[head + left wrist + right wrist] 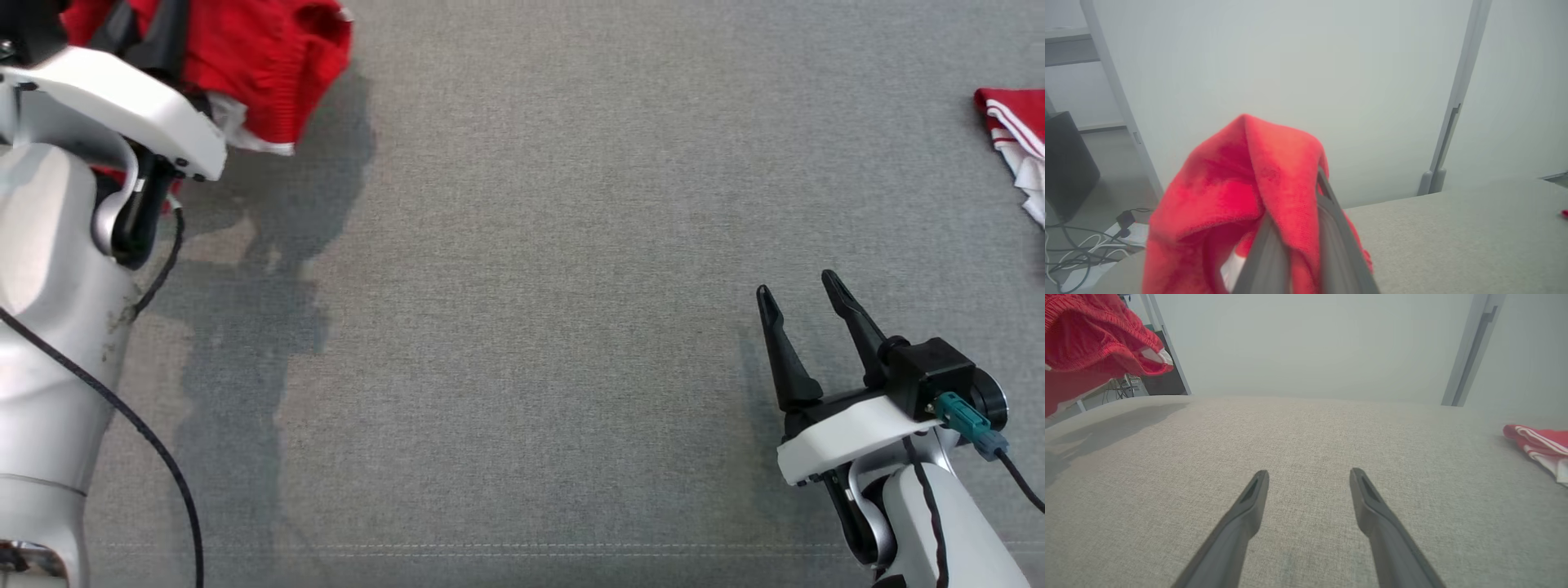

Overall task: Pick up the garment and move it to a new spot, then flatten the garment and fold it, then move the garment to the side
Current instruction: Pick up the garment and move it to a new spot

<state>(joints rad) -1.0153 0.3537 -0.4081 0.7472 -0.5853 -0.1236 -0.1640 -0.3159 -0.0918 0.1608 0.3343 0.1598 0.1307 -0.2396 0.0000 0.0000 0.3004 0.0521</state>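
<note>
Aloft, left claw (1295, 198) pinching bunched red garment (261, 57) (drooping downward), right claw (798, 286) spread.

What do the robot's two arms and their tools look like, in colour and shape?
The left arm and right arm have glossy pale shells. The right tool has two long, dark, tapering fingers on a white plate, a black block and a teal connector. Thin black cables run along both.

- A robotics lab or test room is showing here.
- A grey cloth-covered counter (1306, 433) is stretching under the right end effector (1309, 473).
- Pale partition panels (1306, 343) on metal posts (1472, 351) are standing beyond it.
- Cables (1077, 249) are trailing across the floor (1114, 167) far to its left.
</note>
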